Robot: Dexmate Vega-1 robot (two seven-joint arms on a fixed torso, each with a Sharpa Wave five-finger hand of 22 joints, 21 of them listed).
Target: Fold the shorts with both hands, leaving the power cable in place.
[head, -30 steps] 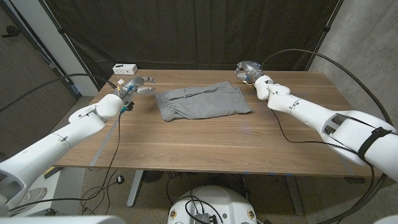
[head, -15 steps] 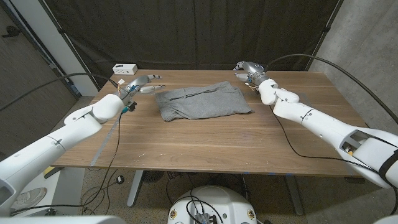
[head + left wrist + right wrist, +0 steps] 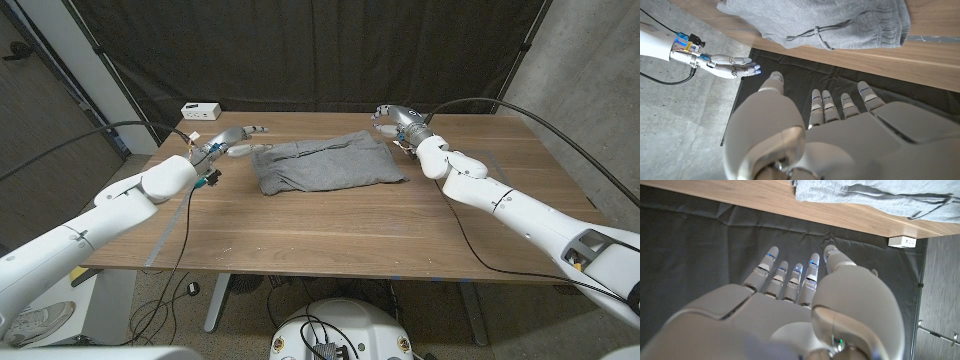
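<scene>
Head view: my left hand (image 3: 232, 141) is out past the far left corner of the grey shorts (image 3: 325, 163), fingers extended and apart, holding nothing, tips just beside the waistband edge but not plainly touching it. My right hand (image 3: 392, 116) sits just beyond the shorts' far right corner, fingers loosely curved and apart, also empty. The shorts lie spread on the wooden table (image 3: 340, 225) between the two hands, a little nearer me than both. A thin dark cable (image 3: 181, 240) trails from my left wrist across the table's near-left part and over the edge; I can't tell whether this is the power cable meant. A white box (image 3: 201, 109) sits beyond my left hand at the table's back edge. Left wrist view: my left hand (image 3: 840, 130), fingers straight and spread, nothing in it; the shorts (image 3: 815, 20) lie ahead of the fingertips, drawstring visible, and my right hand (image 3: 727, 65) shows across from it, open. Right wrist view: right hand (image 3: 790, 290), fingers extended side by side, empty; shorts (image 3: 875, 195) ahead and off toward the thumb side, white box (image 3: 902, 242) farther on. Risks, as I judge them: both hands are past the cloth, so closing now would catch air; uneven grabs would skew the fold; and swinging the left arm could drag that cable.
</scene>
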